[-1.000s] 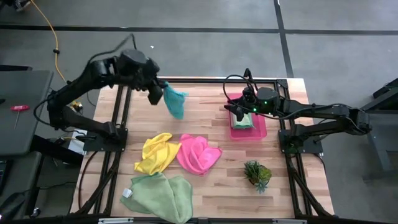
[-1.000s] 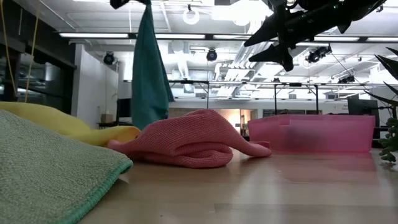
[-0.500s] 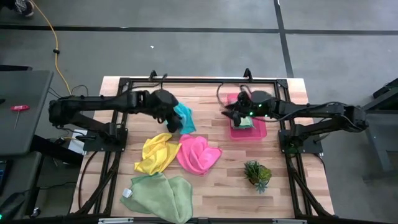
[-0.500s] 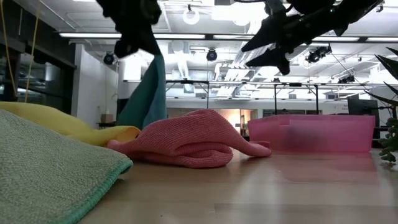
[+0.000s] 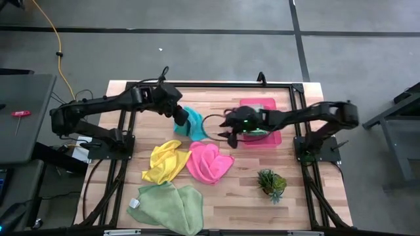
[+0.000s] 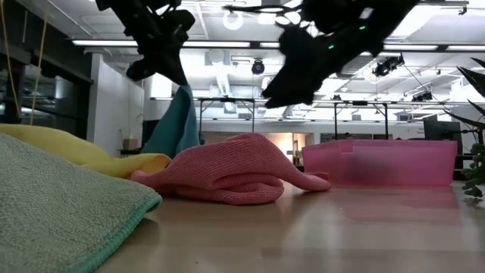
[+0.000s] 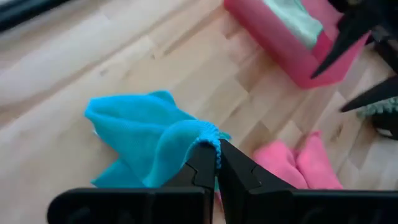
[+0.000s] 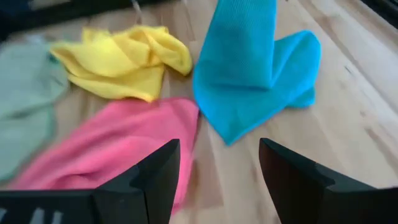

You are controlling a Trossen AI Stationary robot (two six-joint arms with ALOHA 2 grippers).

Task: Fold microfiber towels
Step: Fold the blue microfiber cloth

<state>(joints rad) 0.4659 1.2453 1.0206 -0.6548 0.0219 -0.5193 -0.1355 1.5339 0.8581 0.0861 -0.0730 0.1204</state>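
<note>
A teal microfiber towel (image 5: 195, 124) lies bunched on the wooden table, left of the pink tray (image 5: 274, 136). Its top is raised, with my left gripper (image 7: 217, 155) shut on it. My right gripper (image 8: 217, 167) hangs open just right of the teal towel (image 8: 249, 81), clear of it, with nothing between its fingers. A hot pink towel (image 5: 209, 161) and a yellow towel (image 5: 164, 161) lie crumpled mid-table. A pale green towel (image 5: 168, 204) lies at the near edge. Another pale green towel (image 5: 257, 129) rests in the tray. My left gripper pinches a hemmed edge (image 7: 208, 129) at the top of the teal towel between its two fingertips. The fingers slant down from the table's left. The cloth drapes slack below them, and its lower part (image 7: 124, 124) rests spread on the table.
A small spiky green plant (image 5: 272, 183) stands near the right front. The dark frame rails (image 5: 125, 111) run along the table's left and right sides. Bare wood shows between the teal towel and the far edge, and in front of the tray.
My left gripper has come down toward the table with the teal towel, still shut on it. The towel hung free before; now its lower part lies bunched on the wood. My right gripper has gone from above the tray toward the table's left and lower, nearing the teal towel, still open.
</note>
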